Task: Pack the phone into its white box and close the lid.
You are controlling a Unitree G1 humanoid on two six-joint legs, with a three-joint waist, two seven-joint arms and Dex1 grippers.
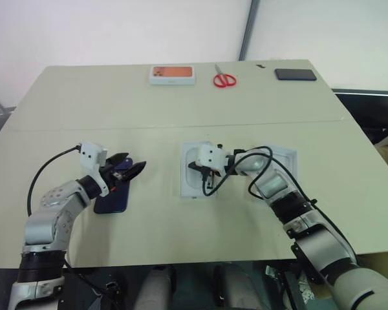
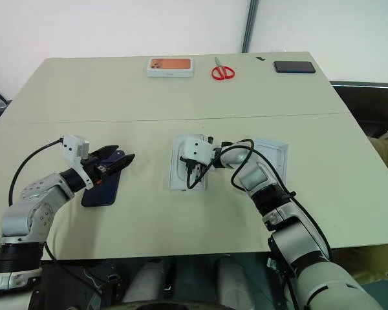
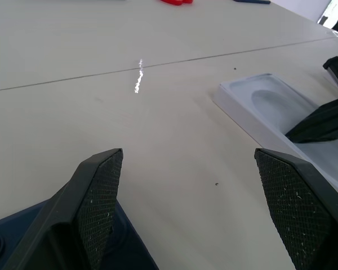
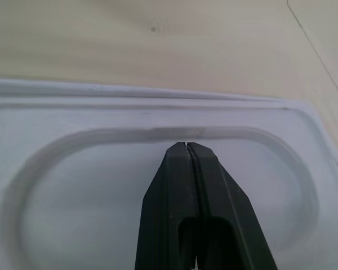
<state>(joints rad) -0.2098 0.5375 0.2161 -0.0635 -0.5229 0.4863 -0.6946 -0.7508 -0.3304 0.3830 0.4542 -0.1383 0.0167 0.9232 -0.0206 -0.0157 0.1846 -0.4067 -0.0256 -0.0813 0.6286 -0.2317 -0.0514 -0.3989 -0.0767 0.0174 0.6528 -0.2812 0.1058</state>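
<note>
Right now, starting at the right gripper (image 4: 186,147): fingers pressed fully together, tips resting in or just over the oval recess of the flat white insert (image 4: 62,185). Cannot tell whether touching. Pinched shut like that, probably meant to poke or hook the insert's edge rather than grasp it, since nothing sits between the pads.

Insert lies at the table's (image 1: 181,110) centre, apparently sitting on top of the white box (image 1: 185,175); tray rim and insert hard to separate from the head views. Has to come out before the phone can go in, which explains the right arm working there first.

Just right of that, partly under the right forearm: the lid (image 1: 286,161), flat on the table and clear of the tray. Parked within easy reach for the closing step.

Left gripper (image 1: 138,168): fingers spread wide, empty, pointing level toward the centre. Hovers just over the far end of the phone (image 1: 110,201), which lies flat at the near left, well apart from the box. Looks like a waiting pose, ready to drop on the phone once the tray is free.

Far edge: white box with an orange top (image 1: 172,75), red scissors (image 1: 224,79), black slab (image 1: 295,74). Well out of the way, no part in this.

Judged early: phone not packed, lid off.
</note>
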